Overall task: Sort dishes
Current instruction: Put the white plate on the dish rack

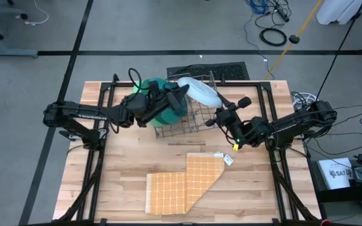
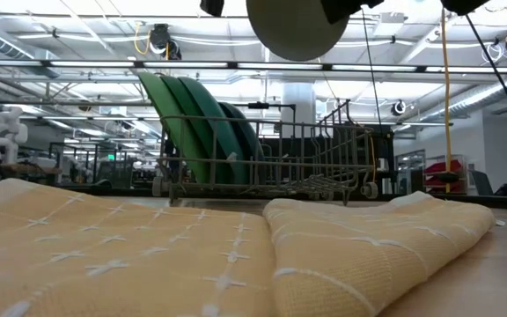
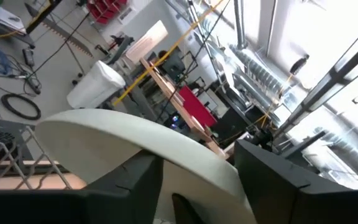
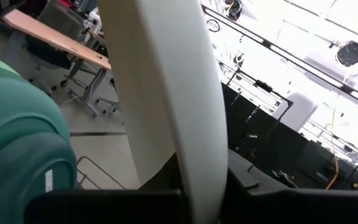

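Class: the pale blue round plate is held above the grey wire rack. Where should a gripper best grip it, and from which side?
Grip the thin rim of the pale blue round plate, coming edge-on from the side. It hangs tilted above the grey wire rack, so only its rim fits between two fingers; both grippers seem to meet at it.

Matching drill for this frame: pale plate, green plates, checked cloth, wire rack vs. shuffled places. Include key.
Things:
1. pale plate
2. green plates
3. orange checked cloth
4. wire rack

Places:
A. folded, lying at the table's front
B. standing on edge in the rack
C. sitting at the table's far middle
D. held in the air above the rack

Pairs: 1-D, 2-B, 3-A, 4-C.

The right gripper grips the pale plate, and the left gripper is closing on it.
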